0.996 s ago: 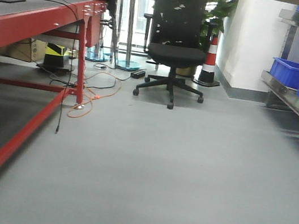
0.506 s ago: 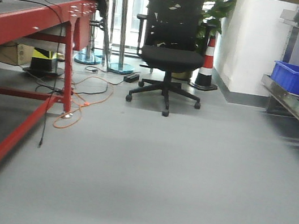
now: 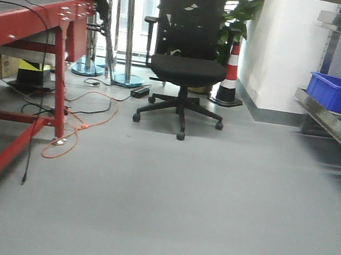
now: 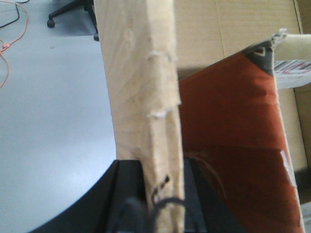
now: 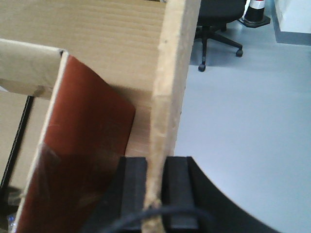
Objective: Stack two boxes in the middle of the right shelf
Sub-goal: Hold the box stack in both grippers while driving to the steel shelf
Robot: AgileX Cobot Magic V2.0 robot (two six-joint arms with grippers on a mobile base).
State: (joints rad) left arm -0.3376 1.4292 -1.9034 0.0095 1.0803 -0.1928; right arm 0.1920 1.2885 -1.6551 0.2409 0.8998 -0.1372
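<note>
In the left wrist view, my left gripper (image 4: 163, 167) is shut on the upright wall of a brown cardboard box (image 4: 141, 87), whose inside lies to the right. The right wrist view shows my right gripper (image 5: 156, 162) shut on the opposite wall of the cardboard box (image 5: 170, 73). An open red-brown box stands inside the box. I cannot make out another box besides these. The right shelf (image 3: 334, 125), with its steel rail, runs along the right edge of the front view. Neither gripper appears in that view.
Blue bins (image 3: 337, 90) sit on the shelf's middle level. A black office chair (image 3: 186, 71) stands ahead on the grey floor, with a traffic cone (image 3: 230, 75) behind it. A red-framed table (image 3: 37, 26) lines the left side, with orange cable (image 3: 71, 134) at its foot.
The front view has advanced and swung slightly right. The chair and the red table slid left and look nearer. The shelf stays at the right edge.
</note>
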